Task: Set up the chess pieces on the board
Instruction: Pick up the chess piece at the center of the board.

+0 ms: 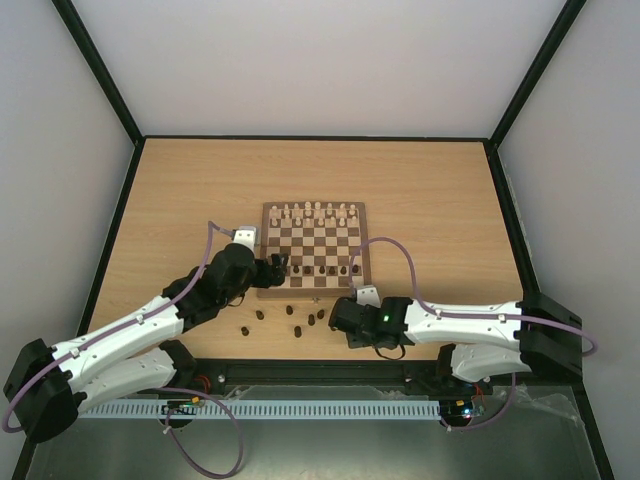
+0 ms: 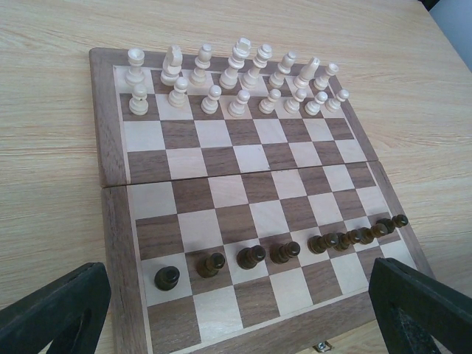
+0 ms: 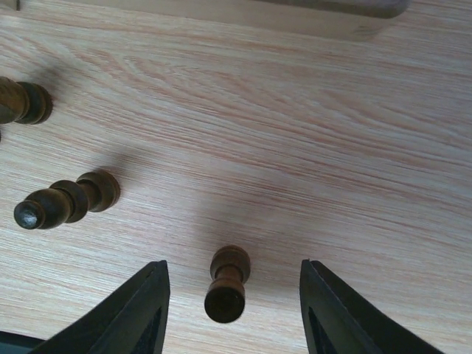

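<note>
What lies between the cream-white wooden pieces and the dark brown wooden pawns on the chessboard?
Only bare squares of the checkered wooden board separate cream-white pieces from dark brown pawns; left wrist view shows it.

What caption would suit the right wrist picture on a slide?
Right gripper open over a dark chess piece on the wooden table.

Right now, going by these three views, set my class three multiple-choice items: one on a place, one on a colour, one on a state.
1. Where do the cream pieces stand? A the board's far rows; B its near rows; C off the board.
2. What colour are the loose pieces off the board? A cream; B red; C dark brown.
3. The right gripper is: A shut on a piece; B open around a loose piece; C out of view.
Key: A, they fill the far rows; C, all look dark brown; B, gaps show either side.
</note>
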